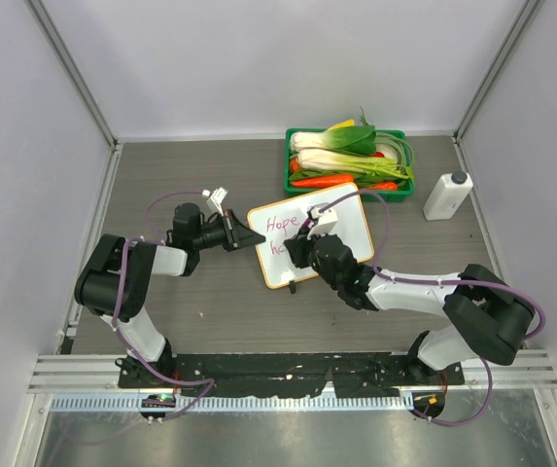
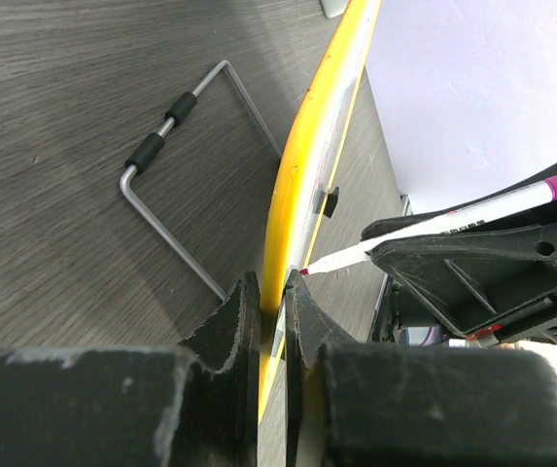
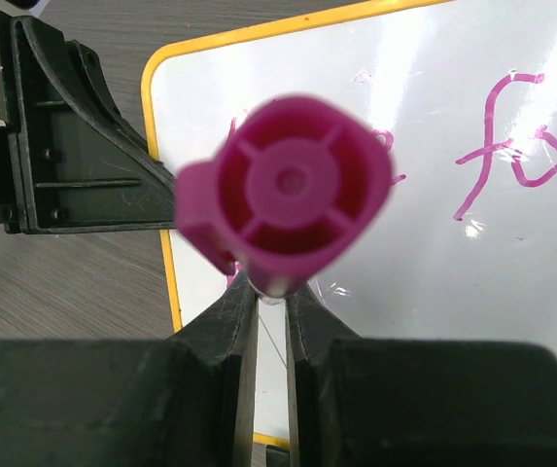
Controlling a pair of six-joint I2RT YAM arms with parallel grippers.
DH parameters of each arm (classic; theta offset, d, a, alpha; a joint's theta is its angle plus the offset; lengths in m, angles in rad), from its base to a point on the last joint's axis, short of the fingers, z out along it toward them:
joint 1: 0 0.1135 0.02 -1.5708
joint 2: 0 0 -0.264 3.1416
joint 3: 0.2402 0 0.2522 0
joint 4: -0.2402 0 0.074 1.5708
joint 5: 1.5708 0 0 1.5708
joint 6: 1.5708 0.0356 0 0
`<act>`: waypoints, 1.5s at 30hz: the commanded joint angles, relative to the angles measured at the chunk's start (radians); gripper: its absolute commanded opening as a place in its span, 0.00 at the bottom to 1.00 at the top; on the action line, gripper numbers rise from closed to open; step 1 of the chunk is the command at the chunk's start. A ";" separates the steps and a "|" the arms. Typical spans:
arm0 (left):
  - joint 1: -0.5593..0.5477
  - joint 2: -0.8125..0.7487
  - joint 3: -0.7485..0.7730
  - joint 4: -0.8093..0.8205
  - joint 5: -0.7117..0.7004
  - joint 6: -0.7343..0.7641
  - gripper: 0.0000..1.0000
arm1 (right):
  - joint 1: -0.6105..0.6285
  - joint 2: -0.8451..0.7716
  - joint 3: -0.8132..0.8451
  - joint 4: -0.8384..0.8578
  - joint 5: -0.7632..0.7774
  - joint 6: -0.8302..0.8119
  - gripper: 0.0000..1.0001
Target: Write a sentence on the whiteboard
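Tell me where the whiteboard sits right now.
Top view: whiteboard mid-table, just nearer the arms than the green vegetable tray, its left edge clamped by the left gripper, the right gripper holding a marker over it.

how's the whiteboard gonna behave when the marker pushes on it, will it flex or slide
The whiteboard is probably stiff: its rim shows no buckling where the left tool pinches it. Thin and flat, so likely light and apt to shift under the marker; that pinch should steady it.
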 commanded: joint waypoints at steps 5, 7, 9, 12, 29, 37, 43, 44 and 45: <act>0.000 0.026 -0.021 -0.154 -0.102 0.075 0.00 | -0.003 -0.014 0.018 0.011 0.082 0.002 0.01; 0.000 0.028 -0.021 -0.156 -0.103 0.075 0.00 | -0.003 -0.014 0.027 0.013 0.096 -0.001 0.02; 0.001 0.026 -0.019 -0.156 -0.102 0.075 0.00 | -0.001 -0.009 0.039 0.016 0.104 -0.009 0.01; 0.001 0.029 -0.021 -0.156 -0.102 0.076 0.00 | -0.001 0.000 0.055 0.011 0.112 -0.016 0.01; 0.000 0.028 -0.018 -0.158 -0.100 0.078 0.00 | -0.003 -0.006 0.026 -0.067 0.056 0.005 0.01; 0.000 0.025 -0.019 -0.159 -0.102 0.078 0.00 | -0.003 -0.035 -0.002 -0.089 0.067 0.013 0.02; 0.000 0.023 -0.019 -0.161 -0.102 0.078 0.00 | -0.003 -0.052 -0.011 -0.090 0.076 0.016 0.02; -0.002 0.023 -0.019 -0.161 -0.102 0.079 0.00 | -0.003 -0.051 -0.010 -0.090 0.078 0.017 0.01; 0.000 0.022 -0.019 -0.161 -0.102 0.079 0.00 | -0.003 -0.052 -0.007 -0.086 0.075 0.016 0.02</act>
